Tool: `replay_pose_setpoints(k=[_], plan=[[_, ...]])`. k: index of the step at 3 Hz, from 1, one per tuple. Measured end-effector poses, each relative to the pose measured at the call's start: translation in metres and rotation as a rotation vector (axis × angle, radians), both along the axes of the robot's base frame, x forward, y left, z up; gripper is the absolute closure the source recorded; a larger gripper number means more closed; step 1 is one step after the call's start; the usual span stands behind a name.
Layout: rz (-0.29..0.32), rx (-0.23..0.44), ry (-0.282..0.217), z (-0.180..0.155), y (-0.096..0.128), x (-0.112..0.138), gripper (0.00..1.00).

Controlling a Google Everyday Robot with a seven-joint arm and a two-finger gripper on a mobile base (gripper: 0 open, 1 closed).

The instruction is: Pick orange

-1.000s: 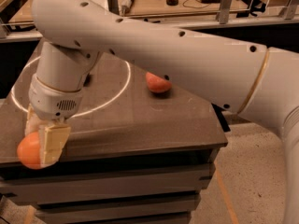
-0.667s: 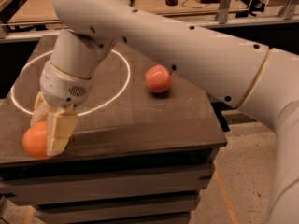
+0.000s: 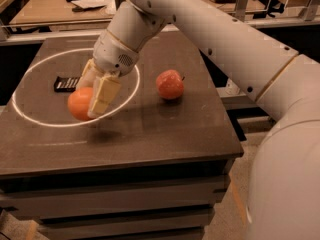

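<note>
Orange-skinned fruit, the orange (image 3: pixel 77 104): pinched in the gripper (image 3: pixel 90 101), its shadow on the table (image 3: pixel 165 134) beneath; grasp judged complete, only carrying-off remains; apple (image 3: pixel 170 84) to gripper's right, untouched.

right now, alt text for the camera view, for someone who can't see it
The white robot's tool grips the orange just above a dark table, with its shadow beneath. A red apple sits apart on the table, and a small black object lies behind the tool.
</note>
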State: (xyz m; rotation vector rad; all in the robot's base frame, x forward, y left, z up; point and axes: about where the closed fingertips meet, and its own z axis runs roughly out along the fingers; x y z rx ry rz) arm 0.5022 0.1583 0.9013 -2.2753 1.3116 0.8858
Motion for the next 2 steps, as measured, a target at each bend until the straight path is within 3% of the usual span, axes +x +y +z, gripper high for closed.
replay_pose_setpoints(k=[1,2], plan=[[-0.094,0.053,-0.017,0.013,-0.054,0.025,1.00],[-0.166,0.099,-0.042,0.030,-0.106,0.034,1.00]])
